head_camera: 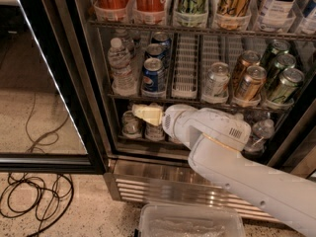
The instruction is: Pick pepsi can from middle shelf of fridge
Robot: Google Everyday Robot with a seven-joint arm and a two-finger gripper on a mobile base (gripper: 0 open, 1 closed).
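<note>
**Inspector A:** Jaw condition?

**Inspector B:** Cannot tell. The gripper [143, 113] shows only as one cream wedge pointing left, with nothing visibly held. It sits just below the front edge of the middle shelf [190, 100], in front of the lower-shelf containers [131, 126], and partly covers them.

**A:** Target?

**B:** The pepsi can [153, 76] stands upright at the front of its lane on the middle shelf, above the gripper and apart from it. The cans behind it are hard to make out.

**A:** Surroundings?

**B:** A water bottle [121, 65] is just left of the can and a white lane tray [186, 63] just right. Further right are a pale can [217, 80], gold cans [251, 83] and green cans [285, 85]. The arm [222, 142] masks the lower right of the fridge [163, 186]. A clear bin [190, 222] is cut off at the bottom edge. Cables [34, 201] lie on the floor to the left.
</note>
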